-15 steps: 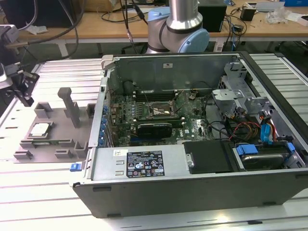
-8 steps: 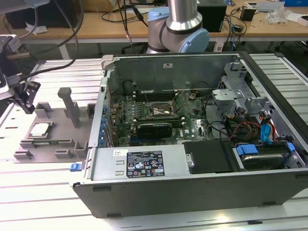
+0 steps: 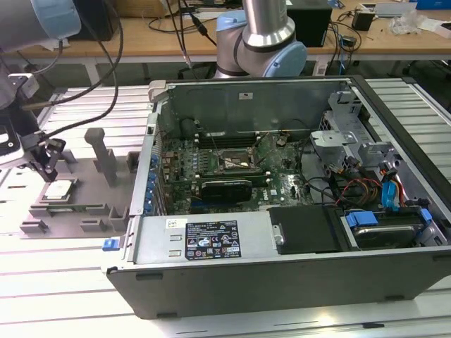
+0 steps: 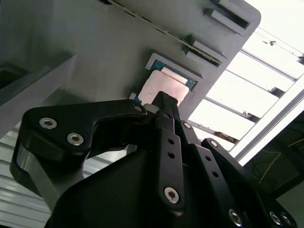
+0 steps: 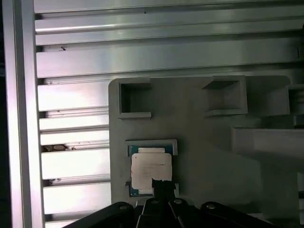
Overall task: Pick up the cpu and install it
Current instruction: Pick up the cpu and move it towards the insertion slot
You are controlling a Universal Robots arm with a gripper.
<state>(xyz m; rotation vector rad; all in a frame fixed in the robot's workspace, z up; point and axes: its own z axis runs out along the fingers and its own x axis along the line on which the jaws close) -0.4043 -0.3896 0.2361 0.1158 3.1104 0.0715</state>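
One small, flat, square, silvery-topped cpu [image 3: 58, 190] lay in a recess of the single grey plastic tray [image 3: 86, 184] at the exterior view's left. The one black gripper [image 3: 48, 169] hung just above it, fingertips pressed together, beside one open metal computer case [image 3: 282, 105].

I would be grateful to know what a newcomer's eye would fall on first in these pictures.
The open computer case dominates the middle of the exterior view, with the motherboard socket inside it. At that view's left, the gripper hangs just over the cpu, which lies in a recess of the grey tray. Both wrist views show its silvery top close to the gripper's tip.
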